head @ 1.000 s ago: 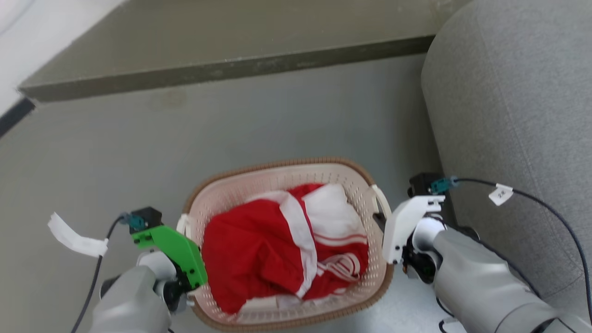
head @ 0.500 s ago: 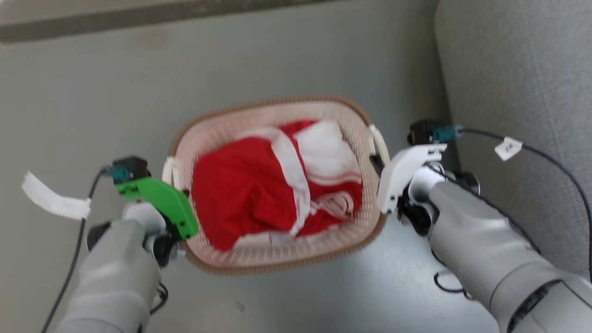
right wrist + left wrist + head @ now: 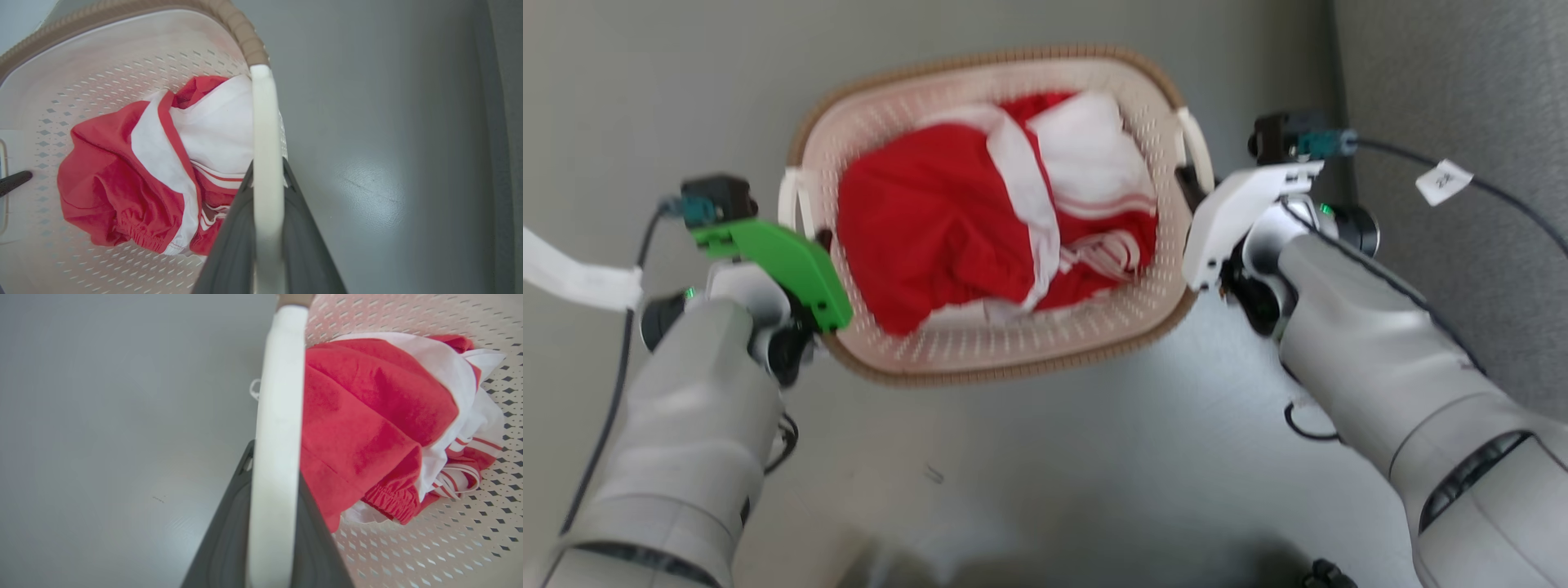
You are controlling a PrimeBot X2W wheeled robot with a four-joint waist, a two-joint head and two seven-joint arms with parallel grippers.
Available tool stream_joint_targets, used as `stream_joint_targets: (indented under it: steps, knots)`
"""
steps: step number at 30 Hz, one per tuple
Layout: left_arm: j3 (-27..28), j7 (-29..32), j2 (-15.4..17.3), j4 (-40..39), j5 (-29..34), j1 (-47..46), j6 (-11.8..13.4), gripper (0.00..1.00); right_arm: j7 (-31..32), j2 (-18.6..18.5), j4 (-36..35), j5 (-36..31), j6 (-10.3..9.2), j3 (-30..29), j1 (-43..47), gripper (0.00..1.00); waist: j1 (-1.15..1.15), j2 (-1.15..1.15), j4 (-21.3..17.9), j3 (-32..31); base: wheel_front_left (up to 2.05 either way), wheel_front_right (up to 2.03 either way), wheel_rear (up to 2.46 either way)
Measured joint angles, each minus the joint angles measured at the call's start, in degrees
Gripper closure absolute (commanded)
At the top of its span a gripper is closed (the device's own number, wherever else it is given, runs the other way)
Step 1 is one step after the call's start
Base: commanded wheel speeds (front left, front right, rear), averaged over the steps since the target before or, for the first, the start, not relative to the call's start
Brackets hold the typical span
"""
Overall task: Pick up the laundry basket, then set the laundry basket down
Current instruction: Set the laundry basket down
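Observation:
The laundry basket is cream-white and perforated with a brown woven rim, and holds red and white clothes. My left gripper, under a green mount, is at the basket's left loop handle. In the left wrist view my left gripper is shut, its dark fingers on both sides of the white handle. My right gripper, under a white mount, is at the right handle. In the right wrist view my right gripper is shut on that handle. I cannot tell whether the basket touches the floor.
A grey upholstered seat stands close on the right, next to my right arm. Smooth grey floor lies all around the basket. A cable with a white tape tag hangs off my left wrist.
The camera has moved, so the whole picture has shifted and the raised step at the back has left the view. Both grippers stay shut on the basket's handles.

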Motion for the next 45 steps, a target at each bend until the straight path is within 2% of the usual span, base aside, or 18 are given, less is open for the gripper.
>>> stream_joint_targets:
  steps: [7, 25, 45]
  knots:
    - [0.04, -0.99, 0.13, -0.88, 0.4, -4.18, 0.0, 1.0, -1.75, -0.24, 0.3, -0.01, -1.04, -0.98, -4.15, 1.0, 0.0, 0.0, 0.02, 5.21, 0.0, 0.0, 0.0]
    - [0.05, -3.94, 0.66, -1.02, 1.49, -10.06, -0.18, 1.0, -4.04, -0.42, 1.19, -1.1, -1.6, -1.01, -10.73, 1.0, 0.0, 0.0, 0.97, 15.32, 0.0, 0.0, 0.0]
    - [-0.32, -5.02, 0.27, 0.67, 2.08, -12.91, -0.68, 1.0, -5.83, -0.23, 2.38, -1.1, -1.58, -1.29, -13.43, 1.0, -0.01, 0.0, 1.25, 20.6, 0.0, 0.0, 0.0]
